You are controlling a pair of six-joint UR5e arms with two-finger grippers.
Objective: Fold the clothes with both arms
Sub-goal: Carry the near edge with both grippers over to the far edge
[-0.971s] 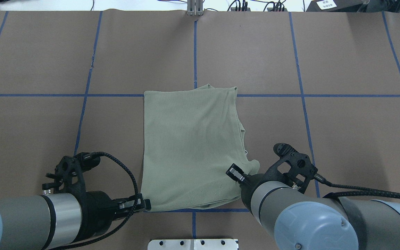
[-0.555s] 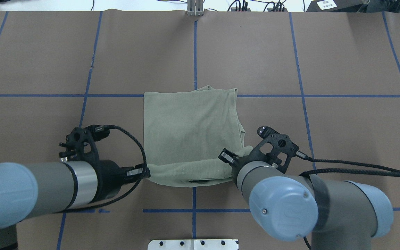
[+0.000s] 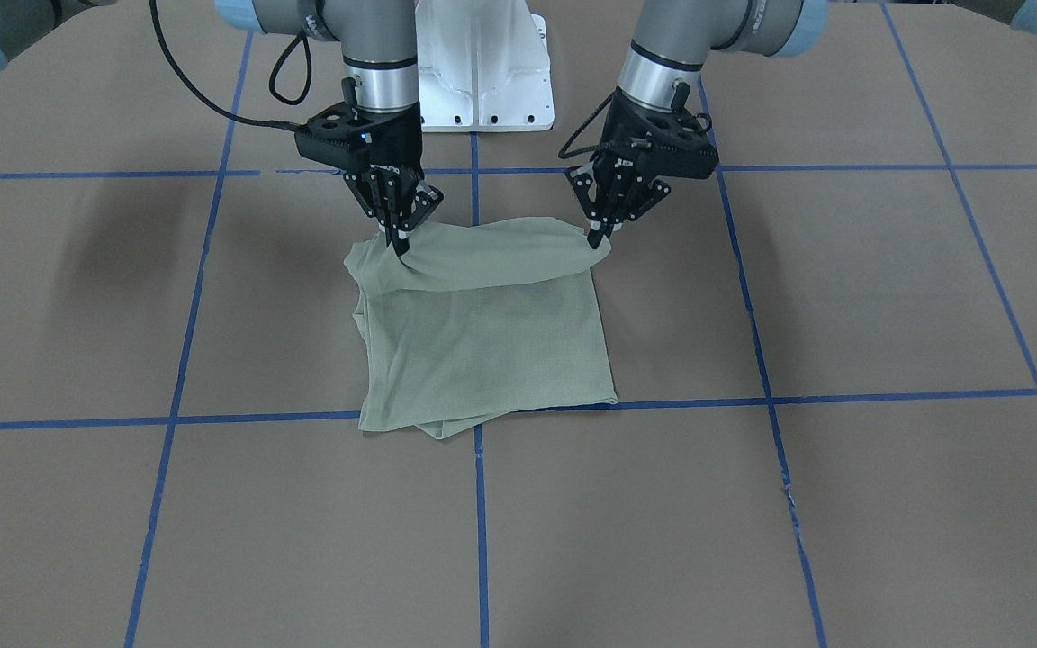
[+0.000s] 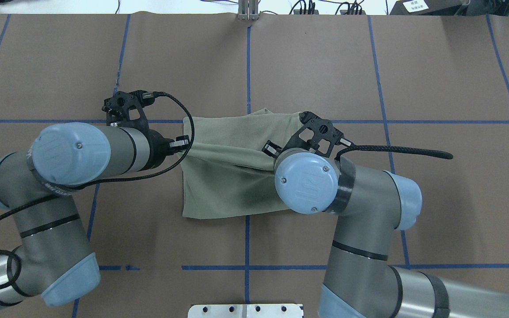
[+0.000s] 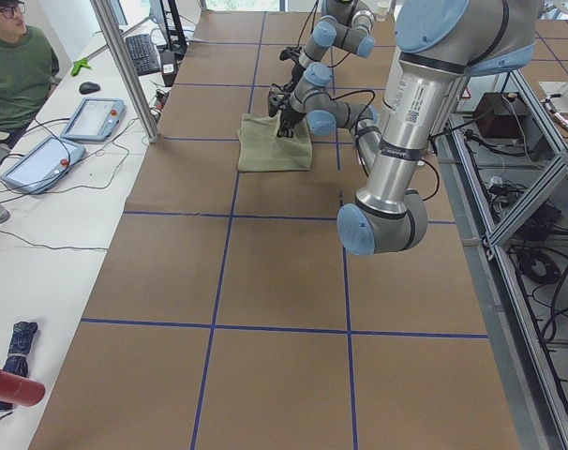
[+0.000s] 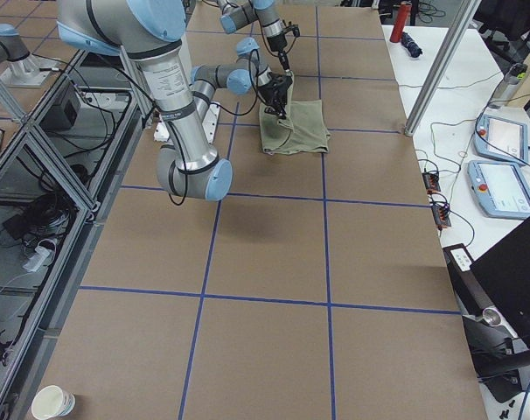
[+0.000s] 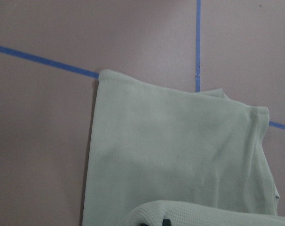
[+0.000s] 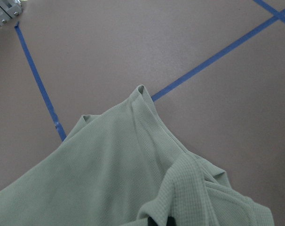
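Left fingers (image 3: 597, 225): pinching one shirt (image 3: 491, 351) corner.
Right fingers (image 3: 395, 229): pinching the other corner.
Reason: holding the edge lifted, probably for folding over.

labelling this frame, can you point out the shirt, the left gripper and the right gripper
shirt (image 3: 491, 351), front-facing view, flat lower layer
left gripper (image 3: 592, 239), front-facing view, between its jaws' tips
right gripper (image 3: 399, 245), front-facing view, between its jaws' tips
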